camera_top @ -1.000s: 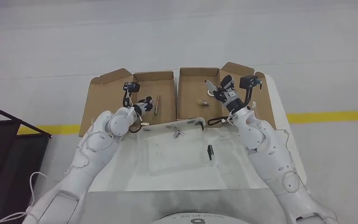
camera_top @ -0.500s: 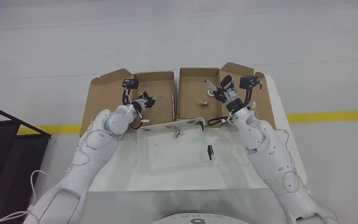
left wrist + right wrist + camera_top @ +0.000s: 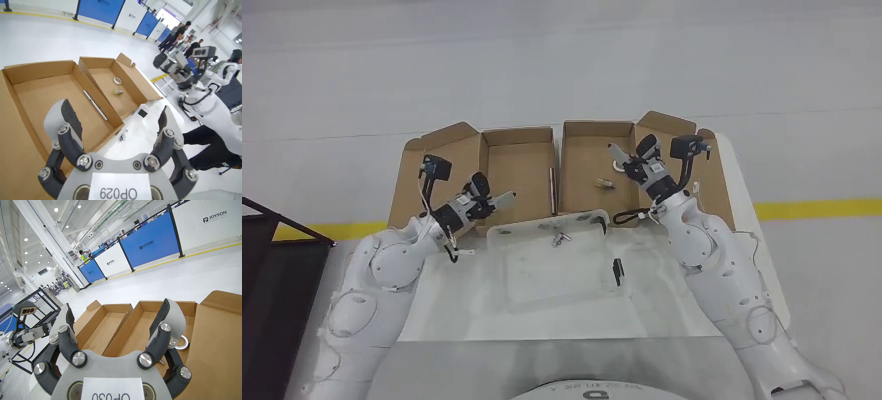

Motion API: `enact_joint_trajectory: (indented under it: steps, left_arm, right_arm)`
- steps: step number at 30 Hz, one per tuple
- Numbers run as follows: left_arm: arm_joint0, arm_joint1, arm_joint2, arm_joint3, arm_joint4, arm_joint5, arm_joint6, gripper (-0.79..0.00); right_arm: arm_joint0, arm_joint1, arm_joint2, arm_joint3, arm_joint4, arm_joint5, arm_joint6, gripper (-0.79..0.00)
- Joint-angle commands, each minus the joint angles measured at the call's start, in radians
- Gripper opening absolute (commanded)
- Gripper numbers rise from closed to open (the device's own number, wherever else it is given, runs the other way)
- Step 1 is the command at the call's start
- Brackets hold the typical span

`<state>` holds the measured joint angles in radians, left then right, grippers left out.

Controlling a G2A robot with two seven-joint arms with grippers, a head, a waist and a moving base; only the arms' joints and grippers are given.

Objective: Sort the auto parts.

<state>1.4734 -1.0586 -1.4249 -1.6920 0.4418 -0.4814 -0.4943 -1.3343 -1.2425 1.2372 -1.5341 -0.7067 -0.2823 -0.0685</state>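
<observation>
Since the metal rod (image 3: 551, 190) lies in the left carton (image 3: 510, 178), just beside its inner wall, that part reads as sorted. Left gripper (image 3: 498, 202) hangs over the carton's near edge, jaws spread wide, nothing between them.

Step in hand, as judged: fetch the next loose part. Candidates are the small silver fasteners (image 3: 560, 238) by the far rim of the clear tray (image 3: 504, 232), or the black part (image 3: 617, 270) at the tray's right edge. Whether the black part is inside or just outside the tray cannot be told.

To do it well: come down from above, centre the jaws over one piece, close across its short dimension, and keep the fingertips off the tray wall, which the fasteners sit close to.

Rod's long axis runs from the robot's side toward the far side, parallel to the carton wall; its ends cannot be told apart. Black part's long axis runs much the same way.

Right carton (image 3: 587, 160) holds a metal ring (image 3: 117, 80) and a small brass-coloured fitting (image 3: 117, 92), apart from each other. Right gripper (image 3: 117, 308) hangs over that carton, jaws likewise wide open and empty.
</observation>
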Motion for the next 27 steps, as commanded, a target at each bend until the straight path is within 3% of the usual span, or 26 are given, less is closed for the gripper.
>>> enact_joint_trajectory:
  steps: [1, 9, 16, 21, 27]
  left_arm:
    - [-0.002, 0.000, 0.002, 0.002, 0.002, 0.002, 0.001, 0.000]
    - [-0.002, 0.000, 0.000, 0.003, 0.016, 0.007, 0.010, 0.000]
    - [0.081, -0.003, 0.078, -0.103, 0.258, -0.060, 0.102, 0.000]
    - [0.126, -0.011, 0.161, -0.146, 0.411, -0.013, 0.173, -0.022]
    - [0.117, -0.024, 0.240, -0.145, 0.609, 0.109, 0.256, -0.086]
  right_arm:
    - [0.000, 0.000, 0.000, 0.000, 0.000, 0.000, 0.000, 0.000]
    - [0.000, 0.000, 0.000, 0.000, 0.000, 0.000, 0.000, 0.000]
    - [0.000, 0.000, 0.000, 0.000, 0.000, 0.000, 0.000, 0.000]
    - [0.000, 0.000, 0.000, 0.000, 0.000, 0.000, 0.000, 0.000]
    - [0.000, 0.000, 0.000, 0.000, 0.000, 0.000, 0.000, 0.000]
